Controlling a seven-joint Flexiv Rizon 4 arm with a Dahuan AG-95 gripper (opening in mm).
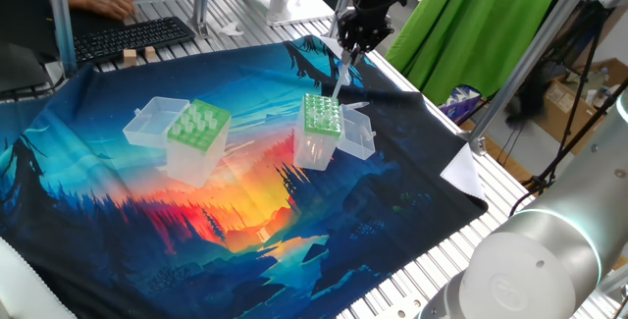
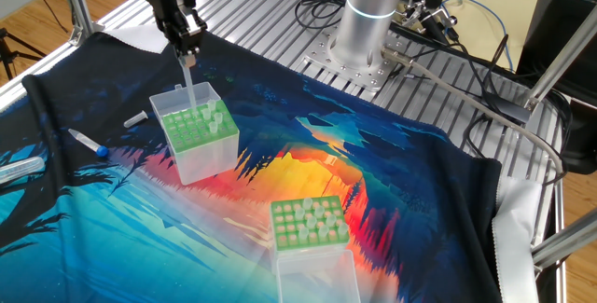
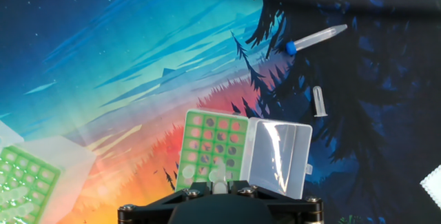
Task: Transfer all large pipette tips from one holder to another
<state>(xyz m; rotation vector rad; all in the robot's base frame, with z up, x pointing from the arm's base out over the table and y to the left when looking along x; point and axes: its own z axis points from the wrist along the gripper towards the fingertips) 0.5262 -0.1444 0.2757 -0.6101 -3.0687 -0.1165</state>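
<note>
My gripper (image 1: 350, 52) is shut on one large pipette tip (image 1: 340, 79), a whitish cone hanging point down. It hangs over the narrower box with the darker-green top (image 1: 321, 118); its point is just above that top plate. In the other fixed view the gripper (image 2: 187, 56) holds the tip (image 2: 187, 84) over this box (image 2: 198, 133), which has a few tips along one edge. The wider light-green holder (image 1: 196, 128) stands apart, filled with several tips (image 2: 310, 221). In the hand view the tip (image 3: 218, 180) shows between the jaws, above the narrower box (image 3: 213, 145).
The narrower box's clear lid (image 3: 279, 158) lies open beside it. A blue-capped tube (image 3: 313, 38) and a small clear tube (image 3: 319, 102) lie on the cloth near it. A keyboard (image 1: 128, 36) and a person's hand are at the far edge. The robot base (image 2: 373, 14) stands behind.
</note>
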